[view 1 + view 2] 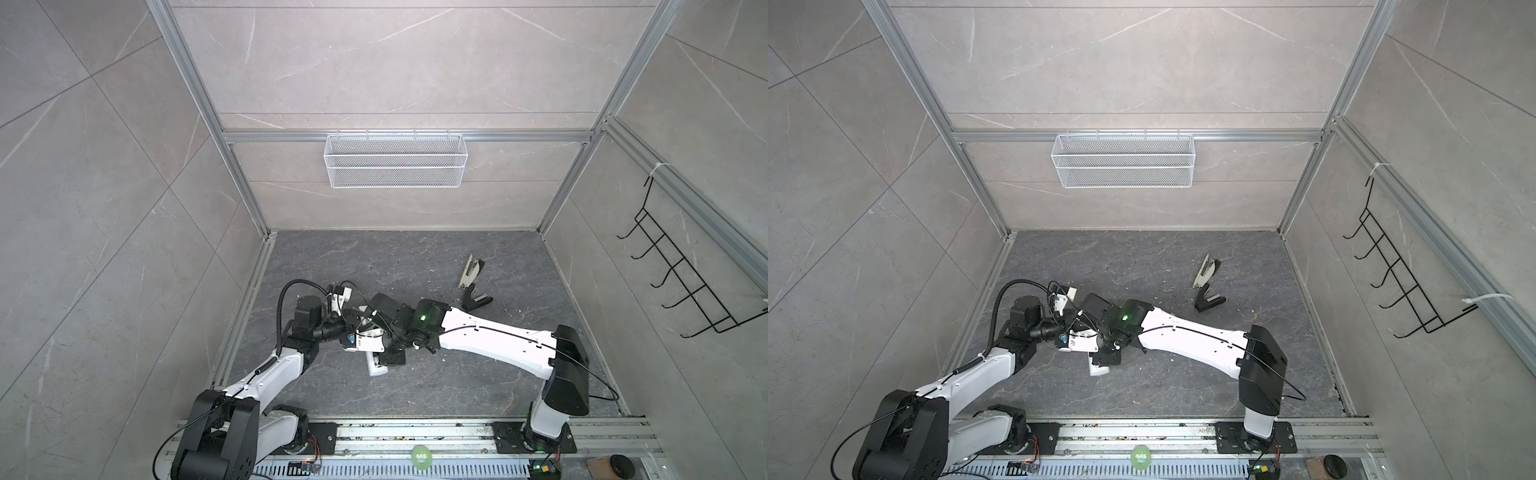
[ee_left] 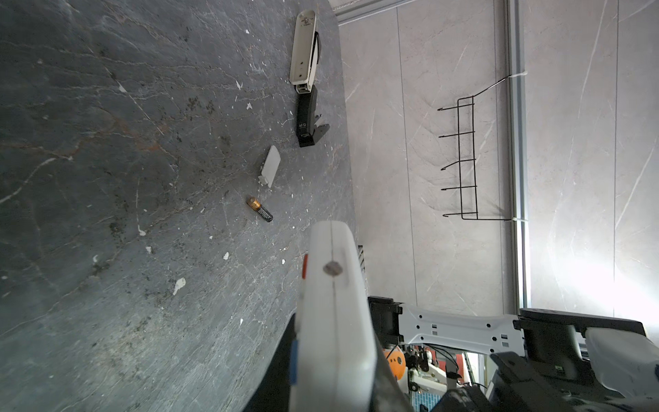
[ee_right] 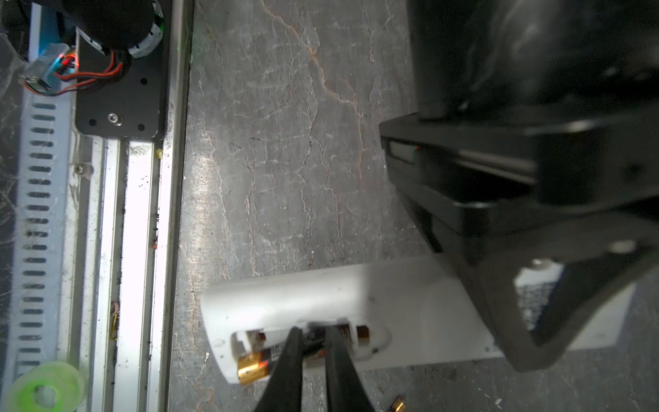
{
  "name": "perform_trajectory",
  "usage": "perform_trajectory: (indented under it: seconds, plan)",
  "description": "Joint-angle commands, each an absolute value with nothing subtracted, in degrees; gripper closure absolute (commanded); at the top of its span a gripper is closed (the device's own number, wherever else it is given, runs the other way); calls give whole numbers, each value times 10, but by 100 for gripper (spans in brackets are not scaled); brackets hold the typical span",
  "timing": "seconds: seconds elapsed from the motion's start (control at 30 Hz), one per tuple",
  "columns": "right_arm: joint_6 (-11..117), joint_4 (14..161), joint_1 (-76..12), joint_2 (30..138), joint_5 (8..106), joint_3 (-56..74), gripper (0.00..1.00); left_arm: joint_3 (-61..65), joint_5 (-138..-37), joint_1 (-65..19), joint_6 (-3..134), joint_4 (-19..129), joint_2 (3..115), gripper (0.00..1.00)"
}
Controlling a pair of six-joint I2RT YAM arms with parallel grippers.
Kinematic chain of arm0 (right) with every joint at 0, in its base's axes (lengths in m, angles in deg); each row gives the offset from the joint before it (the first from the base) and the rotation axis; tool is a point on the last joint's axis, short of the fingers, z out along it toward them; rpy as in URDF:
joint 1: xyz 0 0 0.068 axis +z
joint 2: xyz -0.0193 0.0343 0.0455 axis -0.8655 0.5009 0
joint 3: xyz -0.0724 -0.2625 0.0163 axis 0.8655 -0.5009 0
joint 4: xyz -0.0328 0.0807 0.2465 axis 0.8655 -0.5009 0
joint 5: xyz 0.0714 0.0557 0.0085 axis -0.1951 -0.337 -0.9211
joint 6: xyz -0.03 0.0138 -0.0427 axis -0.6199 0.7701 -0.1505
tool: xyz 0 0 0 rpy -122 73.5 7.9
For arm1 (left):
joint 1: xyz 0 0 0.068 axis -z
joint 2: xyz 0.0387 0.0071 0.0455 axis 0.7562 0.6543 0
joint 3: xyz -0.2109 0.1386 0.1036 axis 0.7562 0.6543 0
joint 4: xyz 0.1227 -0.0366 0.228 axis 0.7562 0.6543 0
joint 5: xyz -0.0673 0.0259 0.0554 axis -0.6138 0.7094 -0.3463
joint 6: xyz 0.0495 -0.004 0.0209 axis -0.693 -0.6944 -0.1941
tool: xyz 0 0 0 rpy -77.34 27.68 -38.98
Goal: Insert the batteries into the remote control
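We see the left gripper (image 1: 369, 334) clamp the remote control (image 3: 321, 296) steady — so the right gripper (image 3: 314, 339), opening over a battery (image 3: 255, 367), can seat it; stapler (image 1: 471, 272) clear at two o'clock.

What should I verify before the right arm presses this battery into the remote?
1. Remote control clamped by left gripper: ok.
2. Right gripper jaws parted over this battery's mid-body: ok.
3. This battery seated in the open compartment: cannot tell; the jaws hide its middle, and the gold end looks raised.
4. Polarity against the contacts: cannot tell.
5. Second battery lying free on the table: ok.
6. Battery cover off, lying near the second battery, not touching it: ok.
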State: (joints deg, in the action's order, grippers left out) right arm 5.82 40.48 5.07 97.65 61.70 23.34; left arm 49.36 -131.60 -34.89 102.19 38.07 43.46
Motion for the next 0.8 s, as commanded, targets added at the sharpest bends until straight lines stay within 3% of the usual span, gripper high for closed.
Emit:
perform_trajectory:
  seconds: [0.0, 0.27, 0.43, 0.77]
  plan:
    - [77, 391, 57, 934, 593, 239, 82, 479, -1348, -346, 1032, 363, 418, 100]
    - [63, 356, 62, 892, 579, 218, 79, 478, -1351, -346, 1033, 367, 408, 100]
    - [60, 350, 70, 887, 566, 202, 70, 477, -1355, -347, 1036, 363, 409, 100]
    - [43, 346, 82, 919, 587, 202, 71, 479, -1358, -347, 1046, 349, 415, 100]
